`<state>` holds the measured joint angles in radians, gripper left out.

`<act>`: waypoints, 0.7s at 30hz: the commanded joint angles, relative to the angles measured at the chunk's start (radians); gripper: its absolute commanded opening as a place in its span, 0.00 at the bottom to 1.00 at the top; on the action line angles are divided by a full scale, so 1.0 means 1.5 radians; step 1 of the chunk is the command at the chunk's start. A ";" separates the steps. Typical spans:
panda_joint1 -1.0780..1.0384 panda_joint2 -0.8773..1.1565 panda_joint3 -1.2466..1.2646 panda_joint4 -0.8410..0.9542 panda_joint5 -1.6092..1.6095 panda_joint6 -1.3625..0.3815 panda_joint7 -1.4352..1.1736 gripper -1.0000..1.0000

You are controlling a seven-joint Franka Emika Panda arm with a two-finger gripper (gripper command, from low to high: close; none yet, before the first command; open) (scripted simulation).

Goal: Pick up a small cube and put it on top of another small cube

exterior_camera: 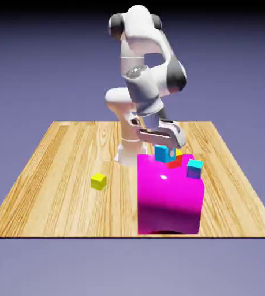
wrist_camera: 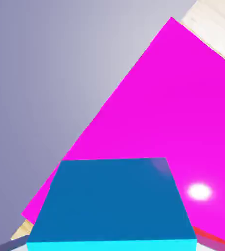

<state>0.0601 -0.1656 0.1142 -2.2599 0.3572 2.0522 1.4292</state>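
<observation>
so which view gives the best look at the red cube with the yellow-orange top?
The exterior view: the red cube shows on the magenta block, just beyond and right of the teal cube held in the gripper. The hand view gives only a red sliver at its lower right edge, behind the held cube.

The big magenta block stands tall on the near right of the surface and blocks any low pass there. On its top, the red cube at the far edge and a cyan-topped cube at the right crowd the hand, which grips the small cube. Left of the block the surface is open but for a yellow cube
</observation>
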 commanded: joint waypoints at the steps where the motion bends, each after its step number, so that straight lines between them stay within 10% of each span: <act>1: 0.024 -0.007 -0.011 0.007 -0.025 -0.027 -0.021 0.00; 8: 0.187 -0.050 -0.091 0.034 -0.175 -0.191 -0.156 0.00; 15: 0.195 -0.030 -0.092 -0.074 -0.170 -0.069 -0.162 0.00; 16: 0.195 -0.030 -0.092 -0.074 -0.170 -0.069 -0.162 1.00; 21: 0.191 -0.049 -0.096 0.022 -0.177 -0.185 -0.157 1.00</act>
<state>0.3470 -0.2393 -0.0297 -2.2263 0.0913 1.7755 1.1940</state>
